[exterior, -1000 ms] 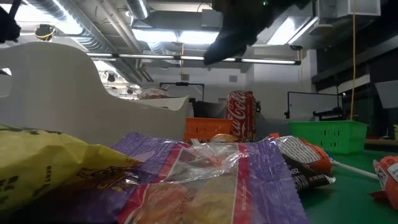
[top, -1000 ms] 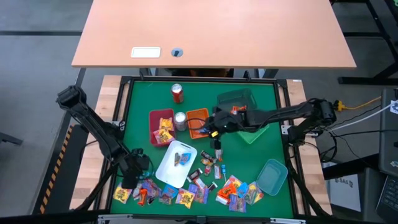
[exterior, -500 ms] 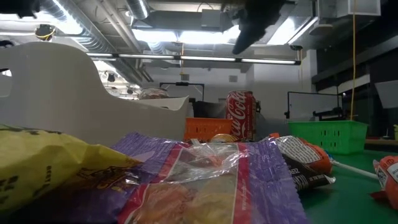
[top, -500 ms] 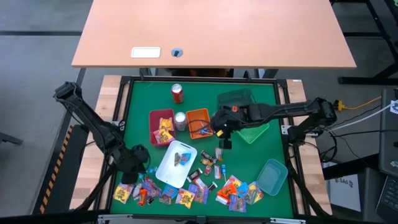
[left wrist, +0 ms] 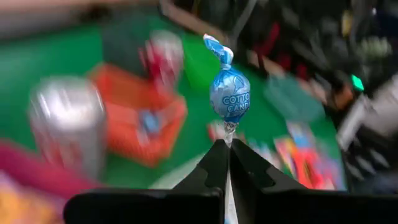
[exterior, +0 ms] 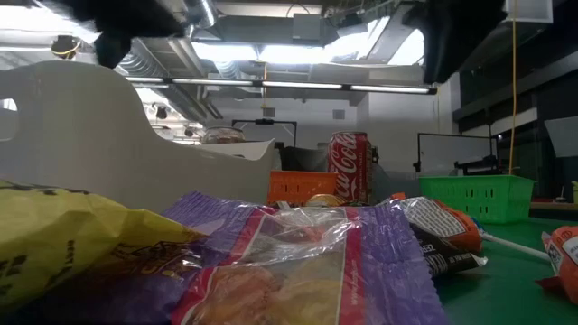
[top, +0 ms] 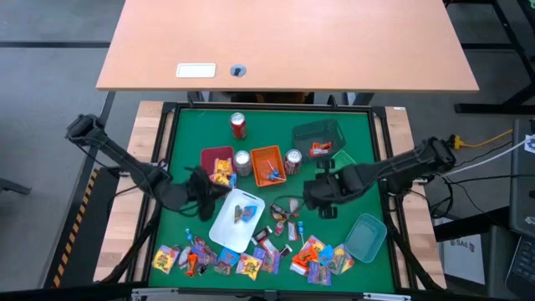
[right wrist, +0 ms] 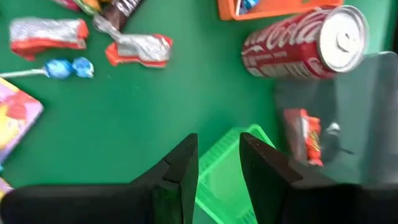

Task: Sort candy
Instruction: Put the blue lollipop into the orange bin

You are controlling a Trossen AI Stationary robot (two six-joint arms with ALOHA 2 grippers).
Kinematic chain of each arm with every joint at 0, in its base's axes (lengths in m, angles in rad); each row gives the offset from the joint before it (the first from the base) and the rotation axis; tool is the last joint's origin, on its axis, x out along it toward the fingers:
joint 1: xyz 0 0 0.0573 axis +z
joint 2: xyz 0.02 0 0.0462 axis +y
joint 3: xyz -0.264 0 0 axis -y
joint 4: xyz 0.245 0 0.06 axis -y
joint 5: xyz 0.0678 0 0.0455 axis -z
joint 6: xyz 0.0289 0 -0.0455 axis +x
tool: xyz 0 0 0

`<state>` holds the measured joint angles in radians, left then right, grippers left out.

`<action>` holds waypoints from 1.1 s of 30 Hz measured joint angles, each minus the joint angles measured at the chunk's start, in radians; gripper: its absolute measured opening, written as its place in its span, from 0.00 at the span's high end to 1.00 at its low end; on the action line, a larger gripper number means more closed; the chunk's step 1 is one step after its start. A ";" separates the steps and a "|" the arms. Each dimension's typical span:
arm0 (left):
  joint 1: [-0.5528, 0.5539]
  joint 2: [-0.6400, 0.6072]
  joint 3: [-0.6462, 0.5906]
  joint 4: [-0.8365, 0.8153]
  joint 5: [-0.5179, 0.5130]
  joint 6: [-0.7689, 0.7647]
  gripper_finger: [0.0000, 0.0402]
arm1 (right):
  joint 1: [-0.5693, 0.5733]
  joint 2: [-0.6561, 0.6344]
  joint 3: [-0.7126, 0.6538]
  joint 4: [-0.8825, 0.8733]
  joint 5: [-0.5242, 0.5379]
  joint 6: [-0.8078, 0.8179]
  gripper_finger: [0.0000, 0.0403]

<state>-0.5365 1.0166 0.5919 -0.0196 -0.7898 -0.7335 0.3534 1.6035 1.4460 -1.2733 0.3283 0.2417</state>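
Note:
Wrapped candy (top: 251, 255) lies in a loose heap along the table's near edge, with a few pieces (right wrist: 137, 50) on the green mat near the right gripper. My left gripper (left wrist: 227, 144) is shut on a blue lollipop (left wrist: 229, 96); in the high view it (top: 207, 191) is between the maroon tray (top: 216, 160) and the white tray (top: 236, 219). My right gripper (right wrist: 219, 140) is open over a corner of the light green tray (right wrist: 230, 165), right of centre (top: 322, 199). My left gripper pinches the blue lollipop by its thin stick (left wrist: 229, 129), just below the wrapped head, between the two fingertips. The lollipop is lifted clear of the table and stands out straight beyond the fingertips, head away from the gripper. My right gripper: I cannot tell whether its fingers touch the light green tray.
An orange tray (top: 267, 165) holds a few sweets. Beside it stand a silver can (top: 242, 160) and a red can (top: 292, 160); another red can (top: 238, 125) stands farther back. A dark green tray (top: 318, 134) holds a red sweet (right wrist: 309, 134). A teal tray (top: 365, 237) sits near right.
My left gripper has risen from the candy heap at the near left and swung toward the table's middle, carrying the blue lollipop clear. My right gripper has drawn back from over the orange tray toward the near right, uncovering the red can beside that tray.

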 joint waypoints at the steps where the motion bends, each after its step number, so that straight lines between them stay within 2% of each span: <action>1: 0.019 0.007 0.000 0.057 -0.028 0.057 1.00 | 0.016 0.000 0.000 -0.012 0.022 0.019 0.71; 5: 0.109 0.057 0.000 0.306 -0.059 0.253 1.00 | 0.068 0.000 0.000 -0.044 0.074 0.075 0.71; 10: 0.227 0.166 0.001 0.538 -0.008 0.412 1.00 | 0.116 0.000 0.000 -0.045 0.125 0.100 0.71; 16: 0.339 0.323 0.001 0.689 0.126 0.409 1.00 | 0.127 0.000 0.000 -0.033 0.126 0.146 0.71; 22: 0.399 0.472 0.000 0.818 0.161 0.397 1.00 | 0.124 0.000 0.000 -0.031 0.125 0.172 0.71; 26: 0.430 0.543 0.000 0.838 0.163 0.396 1.00 | 0.124 0.000 0.000 -0.029 0.125 0.173 0.71; 29: 0.450 0.579 0.000 0.838 0.215 0.396 1.00 | 0.124 0.000 0.000 -0.011 0.125 0.173 0.71; 33: 0.465 0.607 0.000 0.842 0.277 0.403 0.93 | 0.124 0.000 0.000 0.030 0.125 0.173 0.71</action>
<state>-0.0715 1.6240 0.5922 0.8226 -0.5126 -0.3304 0.4774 1.6035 1.4460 -1.2434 0.4530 0.4145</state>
